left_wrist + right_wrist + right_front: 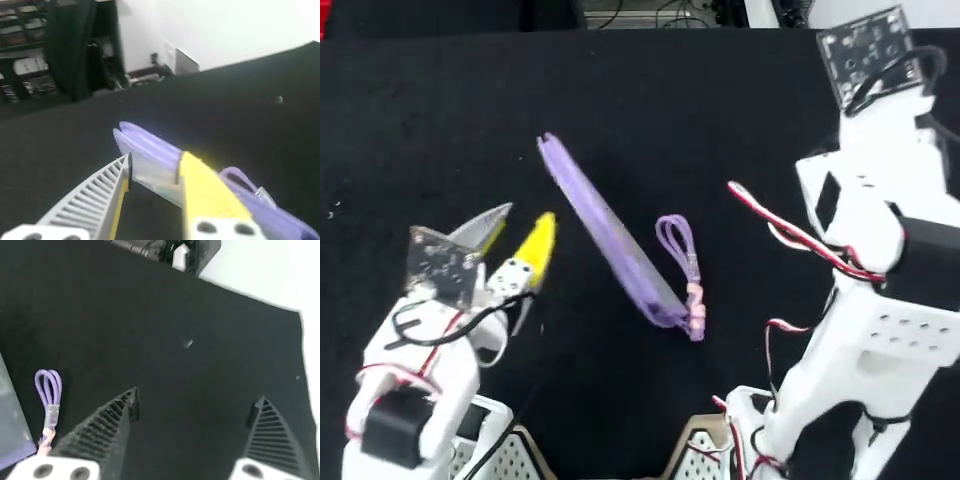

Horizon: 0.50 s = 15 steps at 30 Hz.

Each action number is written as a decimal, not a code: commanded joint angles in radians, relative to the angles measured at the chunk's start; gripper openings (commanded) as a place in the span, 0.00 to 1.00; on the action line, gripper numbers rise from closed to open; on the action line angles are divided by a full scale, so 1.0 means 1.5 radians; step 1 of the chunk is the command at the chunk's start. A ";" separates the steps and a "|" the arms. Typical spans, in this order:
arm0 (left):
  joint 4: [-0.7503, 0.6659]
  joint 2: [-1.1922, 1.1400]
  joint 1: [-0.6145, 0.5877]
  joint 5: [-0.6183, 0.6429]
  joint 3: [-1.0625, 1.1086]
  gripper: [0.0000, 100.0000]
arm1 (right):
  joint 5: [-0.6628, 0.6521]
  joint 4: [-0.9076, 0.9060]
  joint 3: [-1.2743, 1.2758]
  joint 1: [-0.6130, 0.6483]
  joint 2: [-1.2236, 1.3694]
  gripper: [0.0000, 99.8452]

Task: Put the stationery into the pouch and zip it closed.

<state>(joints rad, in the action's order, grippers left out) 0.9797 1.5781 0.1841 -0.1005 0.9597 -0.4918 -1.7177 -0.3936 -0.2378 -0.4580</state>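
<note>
While both arms' fingers [207, 192] [97, 437] gape, one pouch [610, 238], one strap [677, 244].

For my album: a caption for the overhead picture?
A purple pouch lies diagonally on the black table, the left tool open beside it.

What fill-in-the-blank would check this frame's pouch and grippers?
1. The colour of the pouch lying on the black table is ____.
2. The left gripper has one grey finger and one ____ finger.
3. The right gripper has its fingers ____.
4. The pouch's strap loop lies on the side toward the ____ arm.
Missing words: purple; yellow; open; right.
</note>
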 commanded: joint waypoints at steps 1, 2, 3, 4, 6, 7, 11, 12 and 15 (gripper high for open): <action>0.053 -0.001 -0.066 0.009 -0.104 0.02 | 0.006 0.057 0.116 -0.008 -0.080 0.25; 0.063 -0.001 -0.078 0.010 -0.112 0.03 | 0.006 0.071 0.141 -0.009 -0.101 0.21; 0.075 -0.001 -0.090 0.010 -0.120 0.04 | 0.006 0.083 0.166 -0.009 -0.121 0.18; 0.087 -0.001 -0.099 0.010 -0.127 0.05 | 0.006 0.093 0.190 -0.010 -0.143 0.15; 0.111 0.005 -0.115 0.010 -0.141 0.05 | 0.006 0.115 0.243 -0.010 -0.191 0.09; 0.123 0.014 -0.122 0.010 -0.142 0.05 | 0.006 0.125 0.269 -0.010 -0.215 0.07; 0.157 0.099 -0.137 0.007 -0.120 0.05 | 0.006 0.177 0.386 -0.010 -0.318 0.03; 0.159 0.130 -0.137 0.006 -0.106 0.05 | 0.006 0.191 0.418 -0.010 -0.344 0.04; 0.166 0.174 -0.137 0.005 -0.069 0.05 | 0.007 0.241 0.509 -0.010 -0.421 0.04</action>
<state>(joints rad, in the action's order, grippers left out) 1.2129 1.7699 -0.0077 -0.0974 0.8232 -0.4902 -1.4553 0.2294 -0.2348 -0.9475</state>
